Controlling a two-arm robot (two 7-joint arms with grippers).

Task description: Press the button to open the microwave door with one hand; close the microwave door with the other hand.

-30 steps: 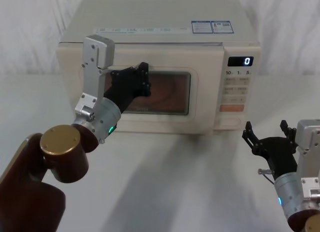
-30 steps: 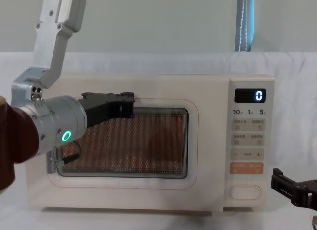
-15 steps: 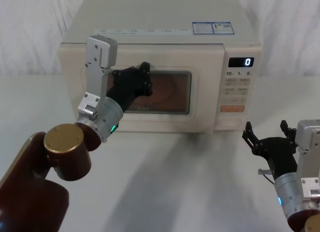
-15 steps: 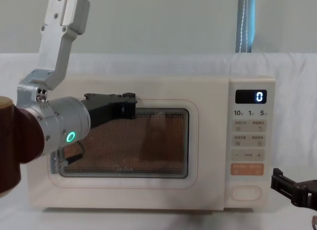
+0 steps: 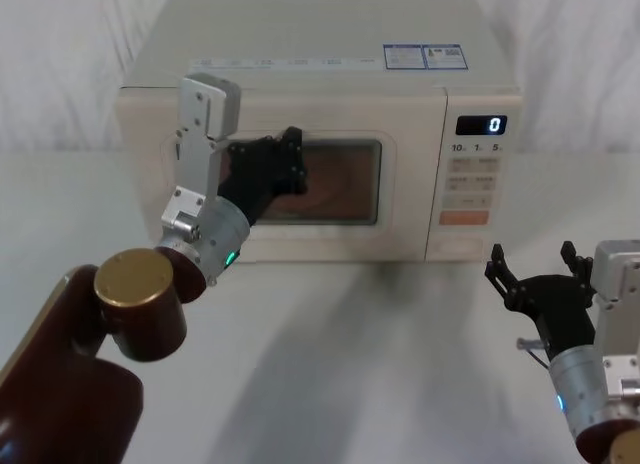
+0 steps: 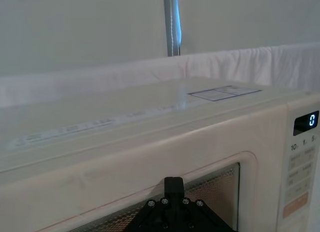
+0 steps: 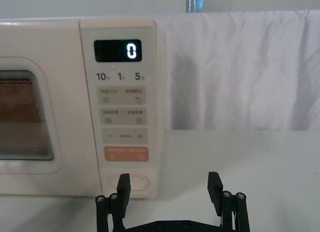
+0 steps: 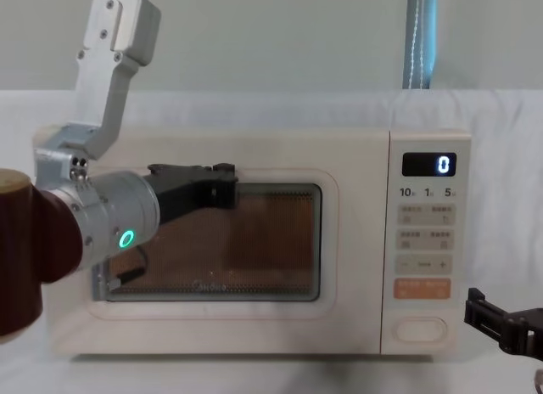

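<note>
Now the left gripper [image 5: 290, 159] presses against the microwave door [image 5: 330, 184], how far open I cannot tell; the right gripper [image 7: 169, 187] hangs wide open, empty, before the button [image 7: 136, 182].

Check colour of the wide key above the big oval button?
Orange, with small pale lettering. The key sits just above the button; the right wrist view shows it best.
</note>
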